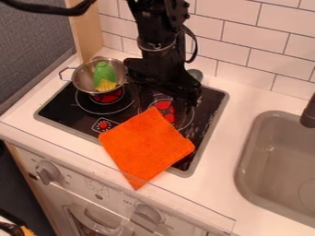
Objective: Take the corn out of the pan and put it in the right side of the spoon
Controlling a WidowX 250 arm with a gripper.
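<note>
White tiled wall [240, 39] behind a pale counter [246, 97]; grey panel [34, 34] and a wooden strip [89, 34] along the left. Black stovetop [212, 99] set into the counter, red marks on its burner rings. Metal pan [80, 80] at the stovetop's back left corner, its wire handle pointing left. Corn [105, 73] lies in the pan, green part toward the wall, yellow part toward the stove's front. Arm enters from the top edge; gripper [163, 85] hangs above the stovetop, just right of the pan. It stands wide open and holds nothing (black on black, a poor subject). Rounded grey piece [195, 73] shows partly behind the gripper; identity uncertain. Orange cloth [148, 147] lies askew across the stovetop's front and onto the counter. Right side: grey-beige sink [251, 159], dark faucet [308, 114] over it. Knobs [47, 172] on the oven front below.
</note>
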